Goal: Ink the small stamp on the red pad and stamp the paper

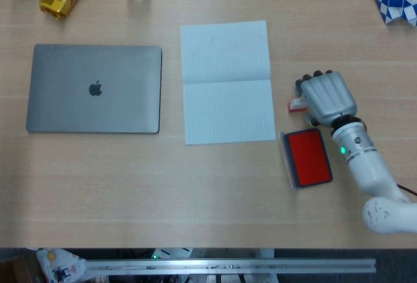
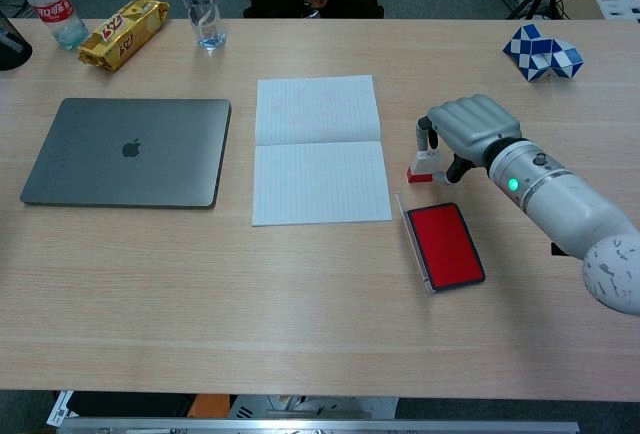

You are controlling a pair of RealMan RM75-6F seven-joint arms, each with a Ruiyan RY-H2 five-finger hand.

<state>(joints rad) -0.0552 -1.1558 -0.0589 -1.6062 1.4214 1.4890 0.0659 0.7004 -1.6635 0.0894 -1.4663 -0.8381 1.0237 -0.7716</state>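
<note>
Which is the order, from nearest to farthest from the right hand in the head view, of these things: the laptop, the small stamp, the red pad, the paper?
From the right hand:
1. small stamp, right at its fingers, on their left side.
2. red pad, just below the hand, lid open.
3. paper, further left, mid-table.
4. laptop, far left, closed.

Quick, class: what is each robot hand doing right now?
Left hand: not in view.
Right hand: fingers around the small stamp, holding it beside the red pad.

Head overhead, chest perhaps oblique; shared table (image 1: 195, 185).
</note>
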